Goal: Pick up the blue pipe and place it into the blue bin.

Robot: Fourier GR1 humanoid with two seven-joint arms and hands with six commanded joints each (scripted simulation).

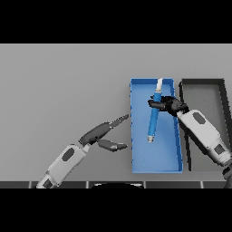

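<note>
Right hand (168, 105) curled round pipe (153, 121) over bin (156, 166); release left. Left hand (103, 134) relaxed, idle beside bin.

The pipe (153, 121) in the right hand's (168, 105) curled fingers is bright blue along its body, with a pale white tip above the hand and a light grey end below it. That hand is black (almost charcoal), on a white and grey arm. Beneath it the bin (156, 163) is blue. Just right of the hand sits a dark grey bin (202, 82). The left hand (100, 134) is dark too. The table (63, 86) is plain grey.
</note>
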